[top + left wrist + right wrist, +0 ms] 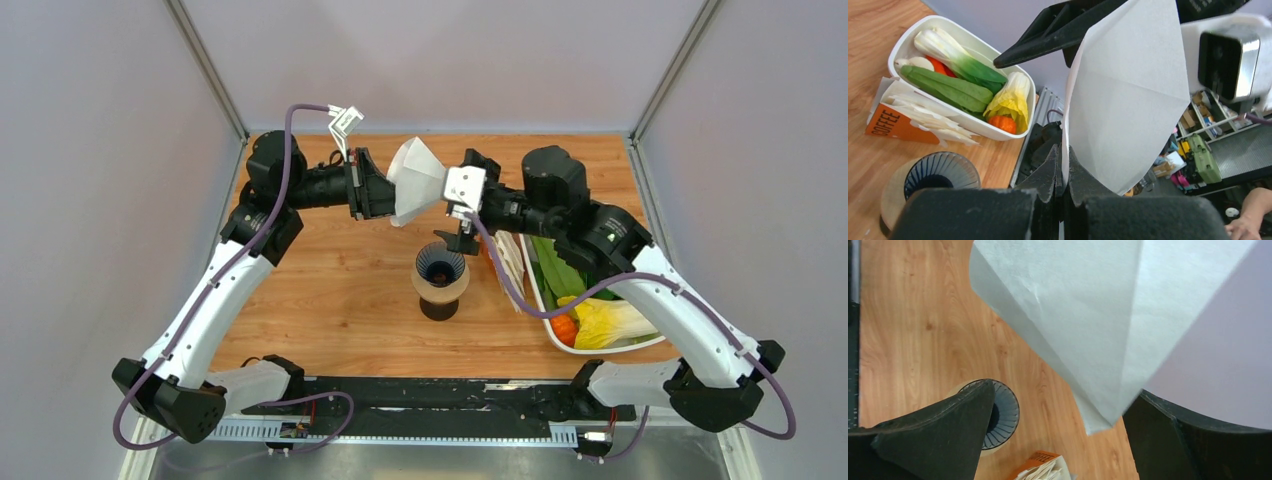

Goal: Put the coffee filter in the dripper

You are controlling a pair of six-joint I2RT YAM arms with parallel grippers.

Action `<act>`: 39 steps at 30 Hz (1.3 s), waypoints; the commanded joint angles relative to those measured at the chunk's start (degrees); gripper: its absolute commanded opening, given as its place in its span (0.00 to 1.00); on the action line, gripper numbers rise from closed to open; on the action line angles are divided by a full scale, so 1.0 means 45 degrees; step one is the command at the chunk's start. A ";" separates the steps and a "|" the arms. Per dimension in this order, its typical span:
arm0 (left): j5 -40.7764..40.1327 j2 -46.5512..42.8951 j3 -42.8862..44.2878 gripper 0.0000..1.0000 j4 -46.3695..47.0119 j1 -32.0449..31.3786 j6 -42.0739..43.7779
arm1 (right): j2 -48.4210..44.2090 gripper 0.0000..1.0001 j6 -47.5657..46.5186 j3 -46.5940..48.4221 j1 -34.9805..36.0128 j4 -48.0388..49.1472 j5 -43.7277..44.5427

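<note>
Two sets of jaws meet above the counter (340, 290): our left jaws pinch an edge of the coffee filter (418, 180), our right jaws stand spread either side of its tip; we see it aloft, at twelve o'clock from the dripper (440, 266)

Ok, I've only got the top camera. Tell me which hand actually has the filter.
Observer: In the left wrist view, the left hand is shut on the coffee filter, pinching its lower edge.
Operator: Now check the other one.
Observer: In the right wrist view, the right hand stands open, fingers wide apart, with the filter's tip between them.
Operator: Confirm the dripper is ready.
Observer: Both wrist views look down into the dripper. Its ribbed inside is bare, with no paper in it.
</note>
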 commanded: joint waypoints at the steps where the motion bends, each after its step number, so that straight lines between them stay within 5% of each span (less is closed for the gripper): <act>1: 0.0171 -0.0036 -0.0093 0.00 0.0491 -0.0099 -0.1127 | 0.0438 1.00 -0.1456 0.0329 0.1260 0.0996 0.3591; 7: -0.0269 -0.0026 -0.0168 0.00 -0.0446 -0.0298 -0.0941 | 0.0327 0.92 -0.1682 0.0278 0.1713 0.1348 0.3624; 11: -0.0371 0.0117 -0.0006 0.00 -0.1022 -0.0299 -0.0777 | 0.0099 0.67 -0.1510 0.0103 0.1714 0.1432 0.3179; 16: -0.0363 0.0117 -0.0021 0.00 -0.1030 -0.0317 -0.0888 | 0.0090 0.52 -0.1535 0.0098 0.1722 0.1430 0.3082; 19: -0.0274 0.0156 -0.0156 0.00 -0.0937 -0.0301 -0.1380 | 0.0069 0.51 -0.1545 0.0064 0.1724 0.1427 0.3049; 23: 0.0010 0.0161 -0.0766 0.00 0.0239 -0.0302 -0.2859 | 0.0053 0.98 -0.1418 -0.0003 0.1727 0.1549 0.3372; 25: 0.0106 0.0210 -0.0990 0.00 0.0787 -0.0288 -0.3544 | -0.0096 1.00 -0.1426 -0.0186 0.1722 0.1822 0.3545; 28: 0.0118 0.0372 -0.1078 0.00 0.1014 -0.0296 -0.4054 | -0.0292 0.93 -0.1735 -0.0366 0.1713 0.2161 0.3500; 34: 0.0190 0.0693 -0.0981 0.00 0.1451 -0.0299 -0.4680 | -0.0243 0.60 -0.2244 -0.0292 0.1770 0.1836 0.3371; 39: 0.0196 0.0718 -0.1005 0.00 0.1422 -0.0293 -0.4745 | -0.0367 0.56 -0.2266 -0.0331 0.1770 0.1504 0.3128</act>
